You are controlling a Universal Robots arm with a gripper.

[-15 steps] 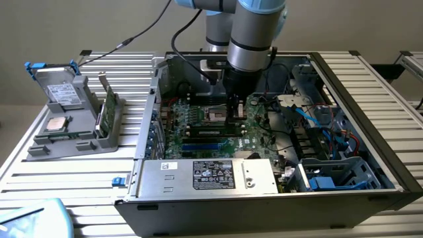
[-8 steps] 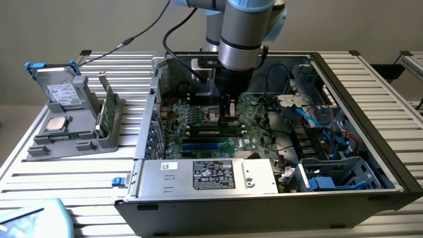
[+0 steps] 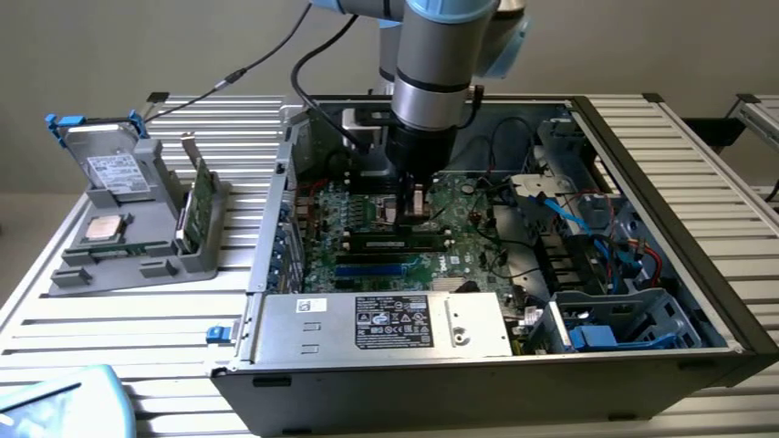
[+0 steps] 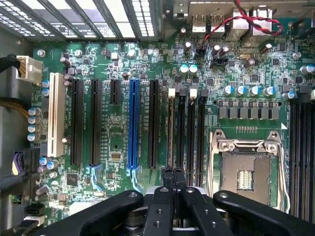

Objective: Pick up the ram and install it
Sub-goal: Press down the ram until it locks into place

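The ram (image 3: 392, 244) stands on edge in a memory slot of the motherboard (image 3: 365, 214) inside the open computer case. In the wrist view the ram (image 4: 171, 128) is a thin edge-on strip in the outermost of several parallel black memory slots, on the side towards the expansion slots. My gripper (image 3: 415, 215) hangs straight down over the board, just above the ram. Its black fingers (image 4: 167, 178) are pressed together with no gap, and the gripper (image 4: 173, 177) is over the middle part of the ram's slot. Whether the tips touch the ram is hidden.
The bare processor socket (image 4: 246, 172) lies beside the memory slots, and a blue expansion slot (image 4: 133, 123) on their other side. A power supply (image 3: 383, 324) and a drive cage (image 3: 621, 319) line the case. On the exterior view's left a grey holder (image 3: 122, 251) carries a drive, a silver chip and a green card (image 3: 199, 196).
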